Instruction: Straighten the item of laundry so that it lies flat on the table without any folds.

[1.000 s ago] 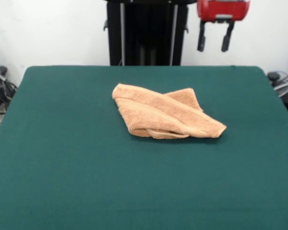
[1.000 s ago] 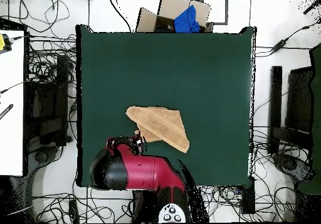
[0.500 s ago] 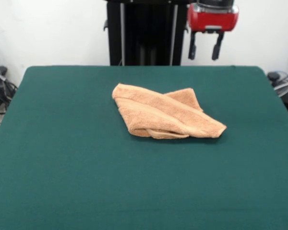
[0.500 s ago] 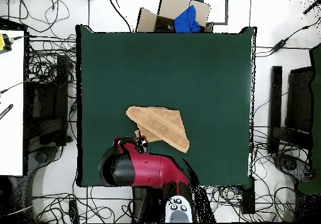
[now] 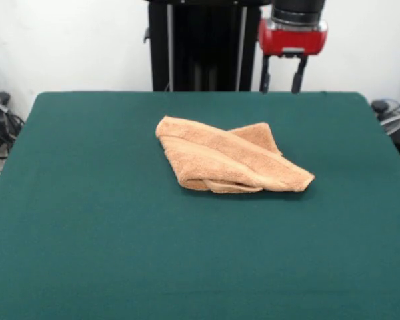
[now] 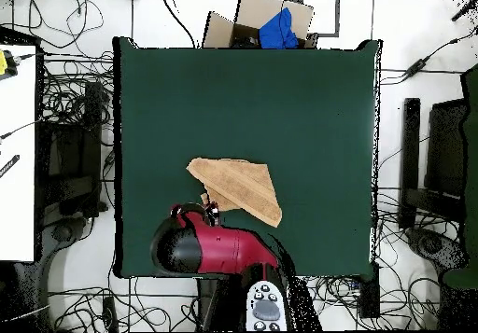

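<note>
The red and black arm hung over the far edge of the table (image 5: 87, 253), its wrist vertical and the gripper (image 5: 281, 83) pointing straight down — 2 dark fingers (image 5: 264, 75) spread apart with nothing between them. Their tips stood high above the green cloth, behind the towel (image 5: 230, 159) and apart from it. In the overhead view the arm's red body (image 6: 219, 252) lay across the table's edge beside the towel (image 6: 239, 187), hiding most of the gripper. The towel lay near the middle of the table, crumpled and folded over itself — 1 flap doubled across the rest, a corner poking out toward the arm. No tag, label or writing could be read.
</note>
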